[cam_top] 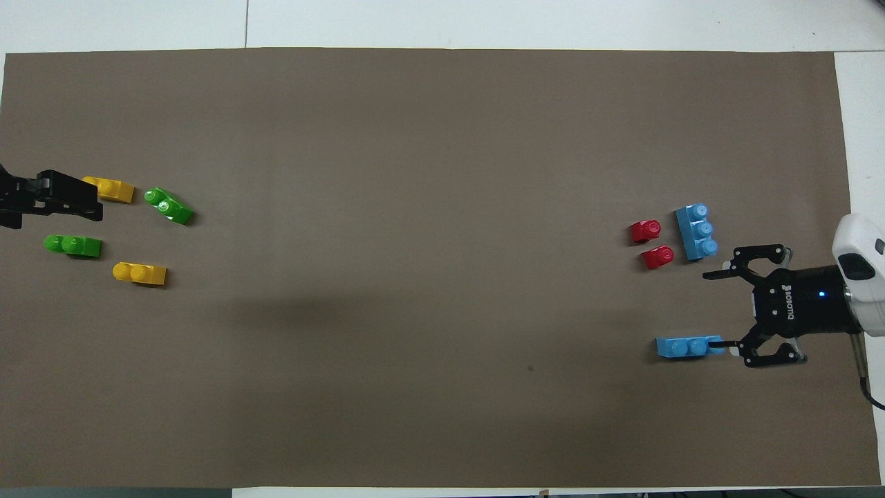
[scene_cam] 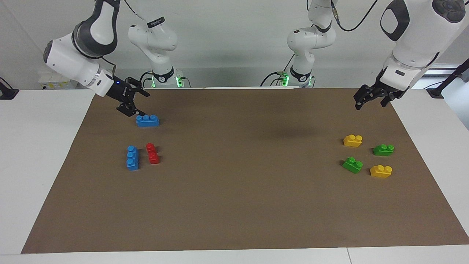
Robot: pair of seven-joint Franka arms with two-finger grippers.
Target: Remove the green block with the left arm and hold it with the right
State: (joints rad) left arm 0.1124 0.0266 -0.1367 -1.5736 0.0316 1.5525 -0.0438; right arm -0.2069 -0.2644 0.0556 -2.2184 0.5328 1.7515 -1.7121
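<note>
Wide bare brown mat fills the middle of the white tabletop, bricks only at its ends. The left end effector, fingers spread and holding nothing, hangs over the mat's left end, cut off by the overhead view's edge. The right end effector, also spread and holding nothing, hovers by a blue three-stud plastic brick; two small bright green two-stud plastic bricks sit among yellow ones at the left arm's end.

Brown paper mat covers the white desk. Toward the right arm's end — two blue three-stud plastic bricks and two red plastic bricks beside the second. Toward the left arm's end — two yellow two-stud plastic bricks, well apart from the blue ones.
</note>
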